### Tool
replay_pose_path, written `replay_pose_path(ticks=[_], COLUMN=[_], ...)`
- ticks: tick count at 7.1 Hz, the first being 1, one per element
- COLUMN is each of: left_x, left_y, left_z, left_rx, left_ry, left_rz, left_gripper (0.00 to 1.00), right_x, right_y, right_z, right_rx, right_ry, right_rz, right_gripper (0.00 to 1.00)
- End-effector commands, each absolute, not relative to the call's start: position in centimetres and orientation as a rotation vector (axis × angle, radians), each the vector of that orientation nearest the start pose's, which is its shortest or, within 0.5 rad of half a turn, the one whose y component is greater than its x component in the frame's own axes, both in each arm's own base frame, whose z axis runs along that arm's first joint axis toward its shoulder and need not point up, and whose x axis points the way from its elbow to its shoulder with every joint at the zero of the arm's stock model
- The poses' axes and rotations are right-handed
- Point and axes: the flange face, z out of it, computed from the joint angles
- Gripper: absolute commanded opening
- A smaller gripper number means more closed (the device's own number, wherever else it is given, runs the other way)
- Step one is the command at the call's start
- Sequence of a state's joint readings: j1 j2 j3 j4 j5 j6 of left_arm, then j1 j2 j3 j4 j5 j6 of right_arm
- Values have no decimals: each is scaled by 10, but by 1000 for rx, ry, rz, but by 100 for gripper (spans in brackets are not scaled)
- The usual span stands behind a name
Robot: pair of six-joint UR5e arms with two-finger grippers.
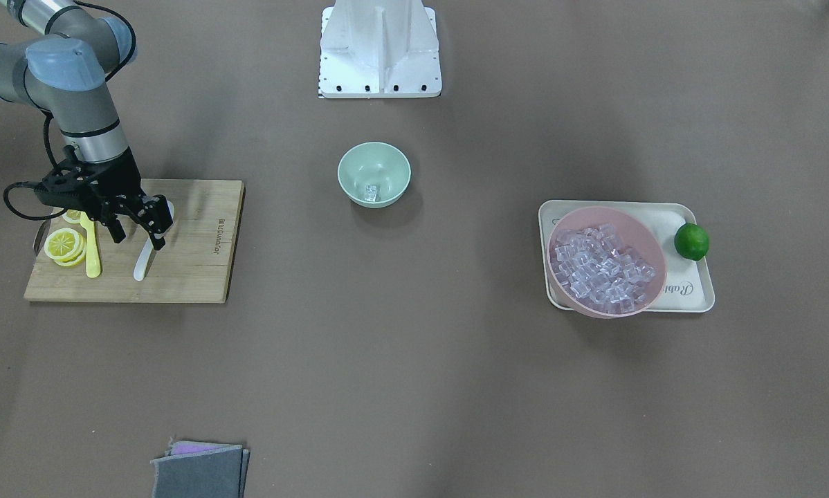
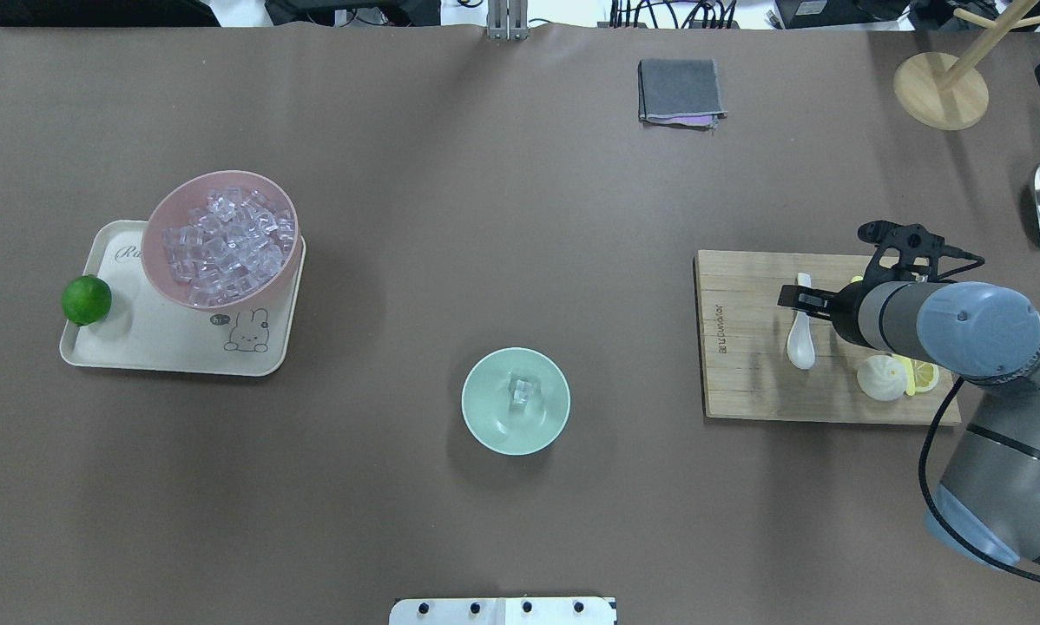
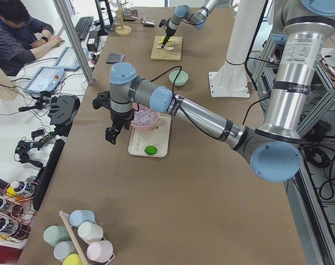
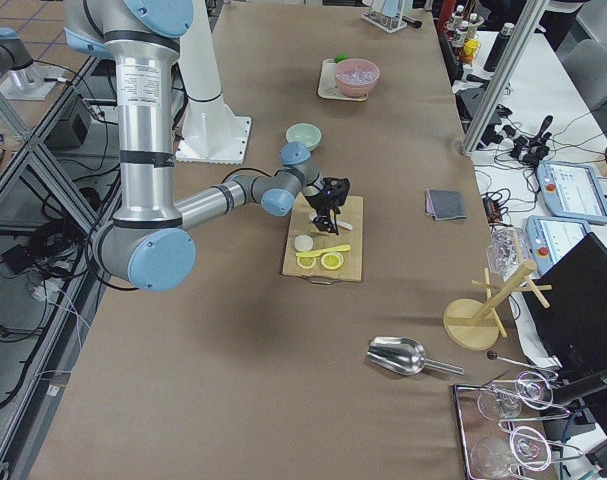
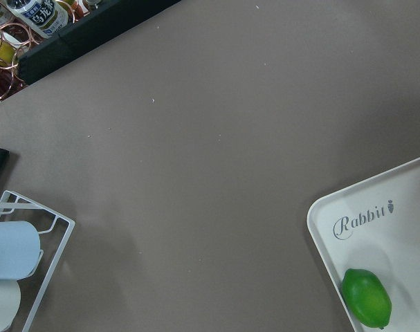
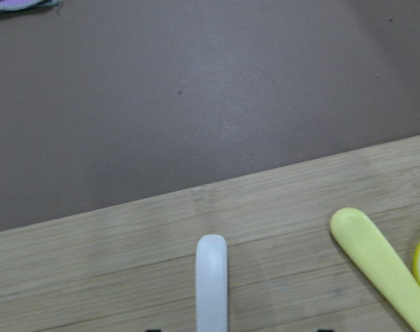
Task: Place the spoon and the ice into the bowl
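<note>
**Ice in, spoon not yet lifted**

Seen from overhead, at 9 o'clock on the tabletop (image 2: pixel 520 217) sits a cream tray (image 2: pixel 138 347). A lime (image 2: pixel 86 299) is at the tray's 9 o'clock edge, and a pink bowl (image 2: pixel 151 260) heaped with spare cubes (image 2: pixel 225 243) is at its 1 o'clock corner. The left end effector (image 3: pixel 111 134) hangs beside this tray, off its outer edge. It shows only in the side view, with its jaws wide open.

Near the centre, toward 6 o'clock, the mint bowl (image 2: pixel 485 425) holds one piece of ice (image 2: pixel 521 391) lying on its floor. I judge that half of the task done.

At 3 o'clock is the cutting board (image 2: pixel 746 382). The spoon (image 2: pixel 801 343) lies flat on it, scoop toward 6 o'clock and handle toward 12. A yellow knife (image 1: pixel 93 252) and lemon slices (image 1: pixel 64 244) lie just beside it. The right end effector (image 1: pixel 138 238) is low over the spoon's handle with its jaws spread wide, one to each side, and grips nothing. What is left, as I read it, is to close on the handle, lift the spoon and carry it across to the bowl.

As for writing, the tray carries the script word "Rabbit" (image 5: pixel 362 220) with a tiny carrot after it, and a cartoon rabbit (image 2: pixel 246 334) is printed at the opposite corner. The board has a small burned-in brand (image 2: pixel 722 328) along its 9 o'clock edge, too small to read with confidence.
</note>
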State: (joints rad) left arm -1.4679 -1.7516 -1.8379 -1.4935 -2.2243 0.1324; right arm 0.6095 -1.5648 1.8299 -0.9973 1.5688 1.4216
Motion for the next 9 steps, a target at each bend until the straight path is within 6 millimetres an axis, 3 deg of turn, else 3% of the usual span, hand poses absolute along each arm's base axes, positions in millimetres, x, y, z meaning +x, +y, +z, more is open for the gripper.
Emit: replay_pose_path(ticks=[1,4,5,6,8,9], left_x=[-16,-16,-16,-15,-15,-15], left_y=[-554,-554,-554,-554,-555,-555], left_z=[450,450,450,449,451,453], left_rx=[369,368,368,365,359,355], left_ry=[644,644,644,647,647,647], left_rz=[345,344,342,330,328,327], left_gripper=[98,98,98,98,98,98], right_x=[-360,-367,-368,-368,-371,-380], right_y=[-407,-403,-403,-403,-402,-412], right_z=[480,483,480,478,468,429], right_rx=[323,344,344,345,346,341], right_ry=[-771,-756,-762,-766,-778,-762], right_rz=[429,422,426,428,412,420], right_gripper=[76,45,13,0,0,0])
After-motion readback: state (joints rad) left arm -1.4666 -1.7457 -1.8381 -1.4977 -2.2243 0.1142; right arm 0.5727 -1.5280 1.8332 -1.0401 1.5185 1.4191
